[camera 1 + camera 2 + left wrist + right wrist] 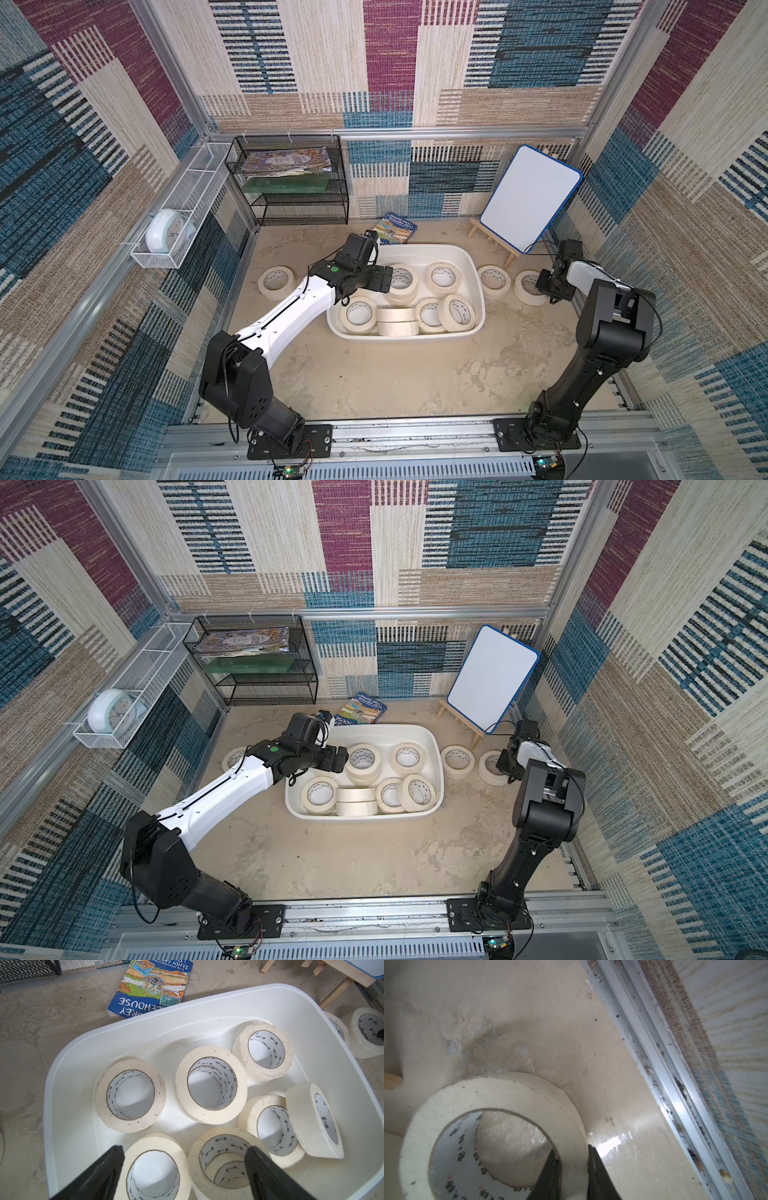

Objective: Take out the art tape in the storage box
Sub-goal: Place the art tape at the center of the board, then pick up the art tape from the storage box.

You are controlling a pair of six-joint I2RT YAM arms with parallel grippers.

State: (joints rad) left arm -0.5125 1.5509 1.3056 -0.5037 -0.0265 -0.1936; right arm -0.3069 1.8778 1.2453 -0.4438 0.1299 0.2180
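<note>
The storage box is a white tub in the middle of the floor, seen in both top views, and it holds several cream art tape rolls. Most lie flat; one leans and two stand on edge. My left gripper hovers open over the tub's left part, its fingers spread above two rolls and touching neither. My right gripper is shut on the wall of a roll at floor level right of the tub, one finger inside the core. Another roll lies beside it, and one more lies left of the tub.
A blue picture book lies just behind the tub. A whiteboard on a wooden easel stands at the back right, close to my right wrist. A black mesh rack and a white wire basket sit back left. A metal rail runs along the right wall.
</note>
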